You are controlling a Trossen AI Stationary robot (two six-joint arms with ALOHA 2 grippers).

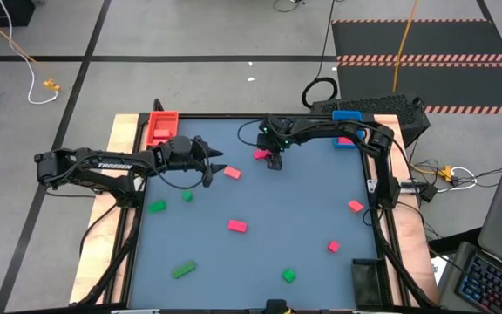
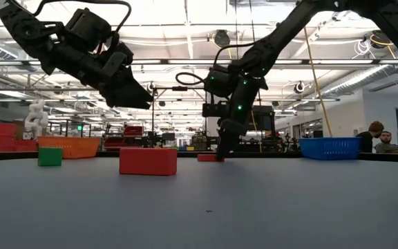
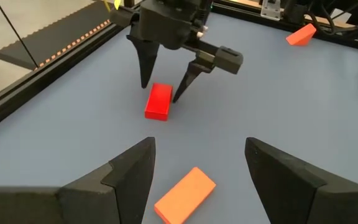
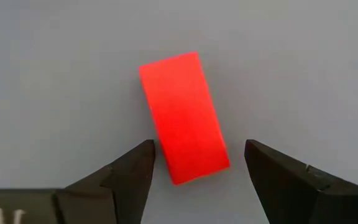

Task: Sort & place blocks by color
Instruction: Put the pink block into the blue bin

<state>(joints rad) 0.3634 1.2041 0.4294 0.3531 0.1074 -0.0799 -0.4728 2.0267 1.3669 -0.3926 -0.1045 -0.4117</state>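
Tabletop: the tabletop (image 1: 260, 196) is a smooth, matte blue-grey sheet in a dark frame with pale wooden edges.
Room: grey floor with hazard-striped mats in the high view; the low view looks into a wide hall under ceiling lights, with two people seated far off at the right edge.
Trays: a red tray (image 1: 161, 127) sits at the far left corner, a blue tray (image 1: 347, 117) at the far right, and a dark tray (image 1: 366, 281) at the near right.
Blocks: small, plain, hard-edged cubes and bars in pink, salmon and green lie scattered well apart over the tabletop.
Pink bar: the pink bar (image 4: 183, 118) lies flat near the far edge, skewed to the fingers, between the right tool's tips.
Salmon bar: the salmon bar (image 3: 184, 195) lies flat just ahead of the left tool.
Right tool: the right tool (image 4: 199, 163) points straight down from a bent arm, fingers spread either side of the pink bar, seemingly not yet touching it.
Left tool: the left tool (image 3: 199, 168) hangs above the tabletop on an outstretched arm, tilted forward, fingers wide with nothing between them.
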